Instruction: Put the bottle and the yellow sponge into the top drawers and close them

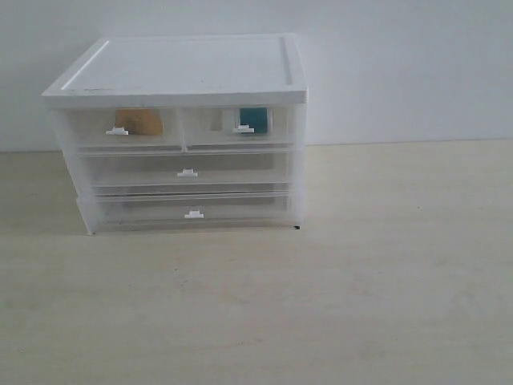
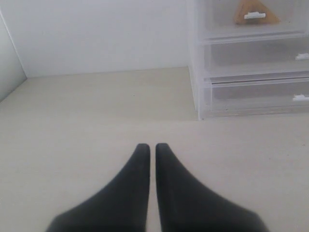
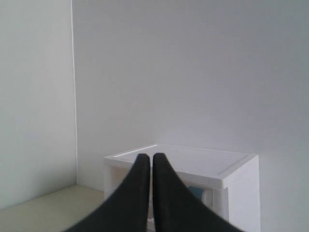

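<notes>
So this looks basically done to me. The mustard-yellow wedge of porous sponge (image 1: 140, 121) sits inside the left one of the two small translucent plastic top drawers (image 1: 90, 128), right behind its little white handle tab. The small white pill bottle with the teal label (image 1: 255, 119) is in the right one. From the front both drawer faces look flush with the white plastic cabinet (image 1: 176, 72), but a head-on view can't really tell me whether either one is a hair short of fully seated.

Neither arm shows in the exterior view. The left gripper (image 2: 150, 147) has its black jaws pressed together with nothing between them, and it hangs low over the pale wooden table (image 1: 361, 281), off to the side of the cabinet and well apart from it. The right gripper (image 3: 147, 157) is the same, pinched closed and empty, sitting up around lid height and pointing at the cabinet.

What could go wrong from here:
- The right arm is the one I'd worry about. If it drives forward at that height, it hits the lid edge, and a light plastic cabinet like this probably slides or tips back.
- A bump could jolt a drawer open or knock the bottle over inside.
- If a drawer is slightly ajar, a closed gripper can only push it, and an off-centre push would skew the drawer or shove the whole unit.
</notes>
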### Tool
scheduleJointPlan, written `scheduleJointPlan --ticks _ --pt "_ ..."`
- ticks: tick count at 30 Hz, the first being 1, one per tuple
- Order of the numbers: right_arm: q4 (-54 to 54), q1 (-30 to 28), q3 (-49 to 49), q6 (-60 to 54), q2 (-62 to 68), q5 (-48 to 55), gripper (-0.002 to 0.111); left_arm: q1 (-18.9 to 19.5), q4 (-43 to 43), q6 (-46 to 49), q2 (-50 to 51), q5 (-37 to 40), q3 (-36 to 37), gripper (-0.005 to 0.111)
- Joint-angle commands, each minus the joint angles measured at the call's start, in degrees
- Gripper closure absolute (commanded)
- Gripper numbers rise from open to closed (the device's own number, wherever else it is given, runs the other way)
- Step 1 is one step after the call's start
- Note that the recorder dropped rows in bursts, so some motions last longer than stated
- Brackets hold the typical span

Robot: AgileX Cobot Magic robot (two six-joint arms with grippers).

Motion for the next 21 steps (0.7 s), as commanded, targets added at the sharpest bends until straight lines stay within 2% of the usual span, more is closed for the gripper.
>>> scheduleJointPlan --ticks 1,18,21 --pt "0.0 0.0 0.4 -0.3 0.0 -0.3 0.108 0.2 -0.6 0.3 -0.1 0.1 0.1 0.103" --pt "0.4 0.5 0.4 -0.3 0.0 0.2 0.108 0.2 -0.6 0.3 -0.1 0.0 0.1 0.103" --pt "4.2 -0.6 0.4 -0.3 0.0 0.2 0.108 0.2 -0.6 0.3 -0.1 0.0 0.1 0.103"
